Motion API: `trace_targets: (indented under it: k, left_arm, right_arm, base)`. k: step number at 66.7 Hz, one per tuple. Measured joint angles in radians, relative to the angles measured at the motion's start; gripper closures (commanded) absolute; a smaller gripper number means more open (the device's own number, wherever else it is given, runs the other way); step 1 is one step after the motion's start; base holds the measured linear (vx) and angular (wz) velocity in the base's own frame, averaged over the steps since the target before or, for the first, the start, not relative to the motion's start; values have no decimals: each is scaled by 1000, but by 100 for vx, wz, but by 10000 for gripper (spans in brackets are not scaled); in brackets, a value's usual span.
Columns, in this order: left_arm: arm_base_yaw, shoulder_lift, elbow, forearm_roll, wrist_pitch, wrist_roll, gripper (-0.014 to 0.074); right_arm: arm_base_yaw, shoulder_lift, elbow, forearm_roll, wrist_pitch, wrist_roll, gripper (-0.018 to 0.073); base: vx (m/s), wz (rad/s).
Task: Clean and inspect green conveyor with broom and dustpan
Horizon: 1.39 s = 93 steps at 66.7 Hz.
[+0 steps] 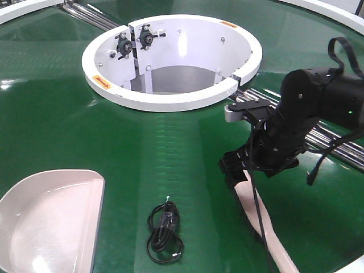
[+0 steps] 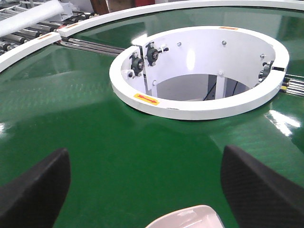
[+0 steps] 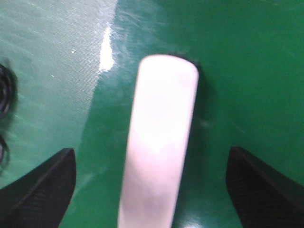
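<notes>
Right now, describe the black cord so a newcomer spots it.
Start at the white ring in the middle of the green conveyor and come toward the near edge. The cord lies there between the dustpan, left, and the broom, right. It is a black coil; both neighbours are pale beige plastic.

Dustpan (image 1: 48, 222) on green conveyor (image 1: 170, 142)

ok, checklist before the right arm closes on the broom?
1. The right gripper is open: ok.
2. The broom sits roughly centred between its fingers: ok.
3. Finger height over the green conveyor: cannot tell.
4. The left gripper is open, dustpan unheld below it: ok.
5. The black cable coil lies between dustpan and broom, clear of the fingers: ok.
</notes>
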State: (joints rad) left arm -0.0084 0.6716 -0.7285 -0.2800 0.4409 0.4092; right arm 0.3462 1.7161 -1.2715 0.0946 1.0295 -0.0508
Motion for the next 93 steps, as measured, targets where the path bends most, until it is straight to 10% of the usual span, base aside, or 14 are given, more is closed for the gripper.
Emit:
trace_targets:
  k: [39,50,63,93]
  left_arm:
    - [0,0,0,0,10,1,4]
    - [0,0,0,0,25,1,4]
    - [0,0,0,0,28,1,4]
    - [0,0,0,0,28,1,4]
  right_arm:
    - [0,129,-13,2,28,18,1]
    - [0,161,-16,2,25,18,159]
    - [0,167,-17,1,23,19,576]
    - [0,121,-17,-9,102,51,565]
  base:
    - [0,0]
    - [0,0]
    - [0,0]
    - [0,0]
